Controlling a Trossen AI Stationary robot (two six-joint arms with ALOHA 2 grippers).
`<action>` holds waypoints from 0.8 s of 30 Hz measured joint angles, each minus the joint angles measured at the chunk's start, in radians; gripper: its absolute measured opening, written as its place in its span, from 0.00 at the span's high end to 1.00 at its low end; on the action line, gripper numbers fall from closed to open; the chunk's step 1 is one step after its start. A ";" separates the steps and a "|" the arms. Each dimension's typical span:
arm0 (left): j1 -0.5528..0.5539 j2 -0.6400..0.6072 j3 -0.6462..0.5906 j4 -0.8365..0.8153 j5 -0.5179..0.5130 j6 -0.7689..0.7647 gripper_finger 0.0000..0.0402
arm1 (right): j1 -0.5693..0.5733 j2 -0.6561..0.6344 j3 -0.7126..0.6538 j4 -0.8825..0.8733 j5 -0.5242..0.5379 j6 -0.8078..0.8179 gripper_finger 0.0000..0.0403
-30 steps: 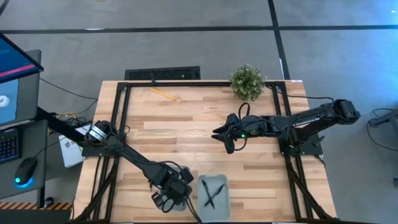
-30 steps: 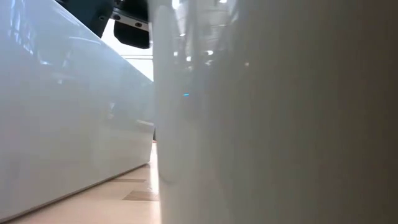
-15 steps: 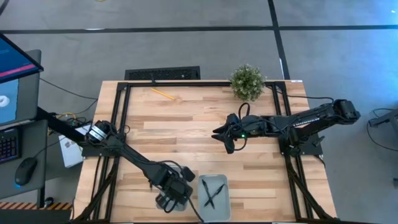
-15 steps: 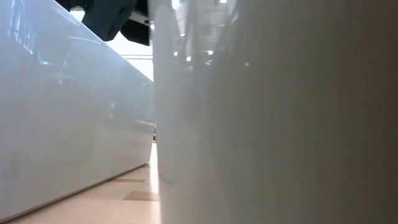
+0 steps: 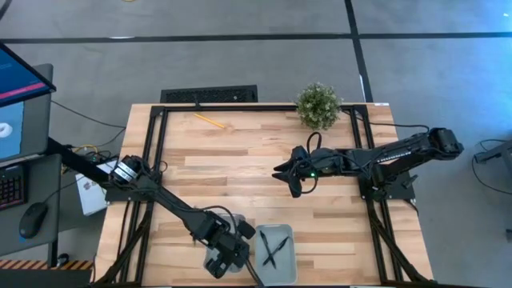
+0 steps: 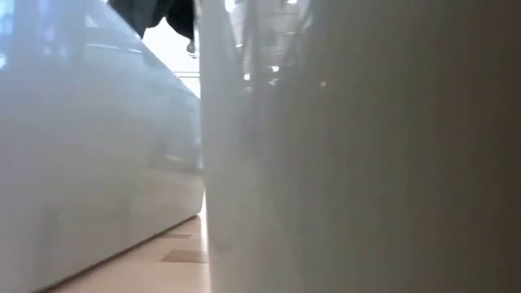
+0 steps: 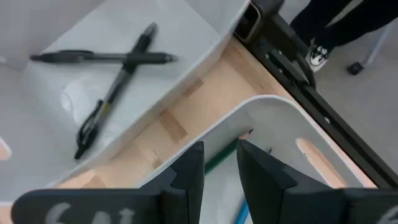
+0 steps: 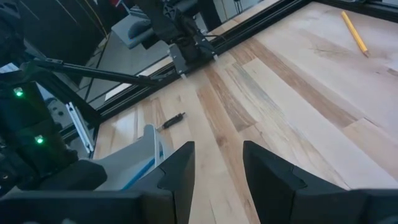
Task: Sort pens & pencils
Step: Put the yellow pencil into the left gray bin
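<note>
- Left gripper (image 5: 228,256) at table's 6 o'clock, above pencil tray (image 7: 267,102); jaws slightly apart, empty.
- Green pencil (image 7: 217,158) and blue pencil (image 7: 244,211) inside; pens (image 7: 118,68) crossed in the next tray (image 5: 276,246).
- Best lifted straight up, clear of the rim, then toward yellow pencil (image 5: 208,120) at 11 o'clock.
- Right gripper (image 8: 216,152) waiting mid-table, jaws apart.

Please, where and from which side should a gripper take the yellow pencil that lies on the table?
Probably at mid-length, from straight above. The yellow pencil lies flat and slanted on bare wood near the table's far edge, so the fingers should straddle it across its thin shaft, turned crosswise to its slant.
</note>
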 joint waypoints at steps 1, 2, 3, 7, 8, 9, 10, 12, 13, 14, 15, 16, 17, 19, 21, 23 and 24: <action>0.001 0.000 0.000 0.006 -0.001 0.000 0.78 | 0.002 0.000 0.000 0.000 0.000 0.000 0.61; 0.001 0.000 0.000 0.010 0.000 0.000 0.78 | 0.005 0.000 0.000 0.000 0.000 0.000 0.61; 0.003 0.000 0.000 0.016 -0.001 0.001 0.78 | 0.006 0.000 0.000 0.000 0.000 0.000 0.61; 0.009 0.000 0.012 0.001 -0.003 0.015 0.78 | 0.022 0.000 0.000 -0.006 0.000 0.000 0.61; 0.011 0.000 0.020 -0.002 -0.005 0.023 0.78 | 0.024 0.000 0.000 -0.008 0.000 0.000 0.61; 0.014 0.000 0.028 -0.005 -0.008 0.038 0.78 | 0.028 0.000 0.000 -0.012 0.000 0.000 0.61; 0.017 0.000 0.038 -0.012 -0.014 0.055 0.78 | 0.032 0.000 0.000 -0.016 0.000 0.000 0.61; 0.022 0.000 0.064 -0.033 -0.034 0.081 0.78 | 0.037 0.000 0.000 -0.017 0.000 0.000 0.61; 0.024 0.000 0.082 -0.046 -0.052 0.096 0.78 | 0.040 0.000 0.000 -0.016 0.000 0.000 0.61; 0.026 0.000 0.101 -0.059 -0.074 0.113 0.78 | 0.042 0.000 0.000 -0.016 0.000 0.000 0.61; 0.030 0.000 0.119 -0.078 -0.098 0.132 0.78 | 0.044 0.000 0.000 -0.017 0.000 0.000 0.61; 0.032 0.000 0.137 -0.106 -0.123 0.149 0.78 | 0.045 0.000 0.000 -0.016 0.000 0.000 0.61; 0.036 0.000 0.155 -0.138 -0.147 0.162 0.78 | 0.049 0.000 0.000 -0.016 0.000 0.000 0.61; 0.047 0.000 0.184 -0.177 -0.184 0.181 0.78 | 0.054 0.000 0.000 -0.015 0.000 -0.002 0.61; 0.063 0.000 0.203 -0.201 -0.206 0.190 0.78 | 0.061 0.000 0.000 -0.013 0.000 -0.005 0.61; 0.081 0.000 0.216 -0.232 -0.216 0.200 0.78 | 0.065 0.000 0.000 0.001 0.000 0.005 0.61; 0.093 0.000 0.220 -0.232 -0.216 0.206 0.78 | 0.065 0.000 0.000 0.008 0.000 0.006 0.61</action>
